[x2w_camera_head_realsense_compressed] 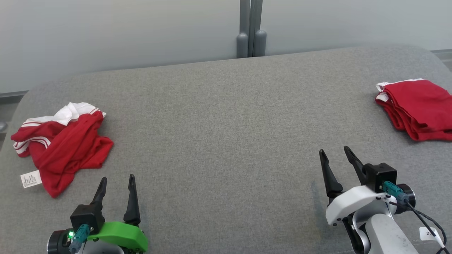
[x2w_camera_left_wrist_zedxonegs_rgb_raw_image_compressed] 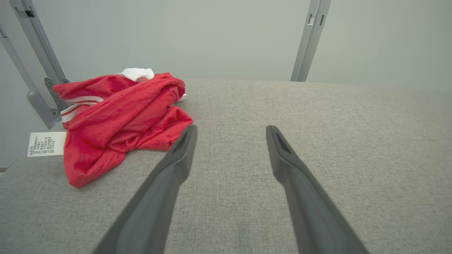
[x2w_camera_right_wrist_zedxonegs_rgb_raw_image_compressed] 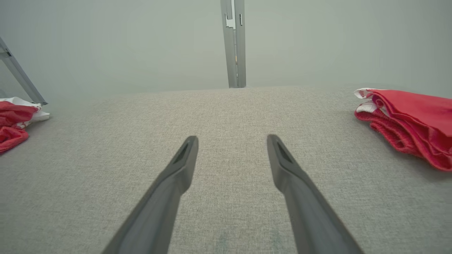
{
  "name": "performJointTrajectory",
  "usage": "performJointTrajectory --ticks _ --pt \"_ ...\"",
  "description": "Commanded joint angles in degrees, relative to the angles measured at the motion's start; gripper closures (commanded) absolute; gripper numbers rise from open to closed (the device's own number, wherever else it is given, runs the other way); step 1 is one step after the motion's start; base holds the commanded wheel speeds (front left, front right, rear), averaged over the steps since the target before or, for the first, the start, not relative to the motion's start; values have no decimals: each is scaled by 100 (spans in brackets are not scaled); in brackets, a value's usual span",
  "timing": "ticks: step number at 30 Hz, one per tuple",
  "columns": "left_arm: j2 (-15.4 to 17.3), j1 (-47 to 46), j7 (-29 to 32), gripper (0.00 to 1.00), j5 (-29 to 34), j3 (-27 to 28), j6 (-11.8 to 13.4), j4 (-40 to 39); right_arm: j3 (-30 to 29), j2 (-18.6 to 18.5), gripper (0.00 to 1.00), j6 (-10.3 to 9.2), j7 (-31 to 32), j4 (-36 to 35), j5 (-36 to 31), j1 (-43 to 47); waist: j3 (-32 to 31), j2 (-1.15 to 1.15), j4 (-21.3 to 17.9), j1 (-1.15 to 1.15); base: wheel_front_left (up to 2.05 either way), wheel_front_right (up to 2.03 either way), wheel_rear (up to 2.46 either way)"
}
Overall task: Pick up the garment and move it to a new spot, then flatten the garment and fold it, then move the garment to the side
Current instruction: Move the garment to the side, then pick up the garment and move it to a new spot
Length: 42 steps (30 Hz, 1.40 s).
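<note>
The grey padded table (x2w_camera_head_realsense_compressed: 226, 116) carries a crumpled red garment (x2w_camera_head_realsense_compressed: 60, 144) at its left end, so picking up, flattening and folding all seem still to do. A folded red garment (x2w_camera_head_realsense_compressed: 416, 107) lies at the far right, possibly one already finished. The left gripper (x2w_camera_head_realsense_compressed: 117, 177) hovers just beside the crumpled heap, jaws spread and empty; the right gripper (x2w_camera_head_realsense_compressed: 334, 150), likewise spread and empty, is well apart from it. A white label (x2w_camera_head_realsense_compressed: 31, 179) pokes out at the heap's left.
</note>
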Motion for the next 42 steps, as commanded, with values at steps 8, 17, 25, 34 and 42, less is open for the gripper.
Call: performJointTrajectory --ticks 8,17,25,34,42 --pt "8 125 2 0 89 22 56 31 -90 4 0 -9 -17 2 -58 115 -122 0 87 0 0 0 0" --pt "14 75 2 0 11 -6 125 136 136 4 0 -9 -17 -9 -38 61 -17 0 1036 0 0 0 0" --pt "9 139 1 0 -25 38 239 237 337 -29 0 -9 -17 12 37 -49 81 0 2140 0 0 0 0" --pt "8 121 1 0 -293 49 98 373 463 -27 0 -9 -17 64 69 -120 228 0 3097 0 0 0 0" --pt "156 -811 0 0 -497 28 -412 744 452 -261 0 -9 -17 -17 33 -301 715 0 2573 0 0 0 0"
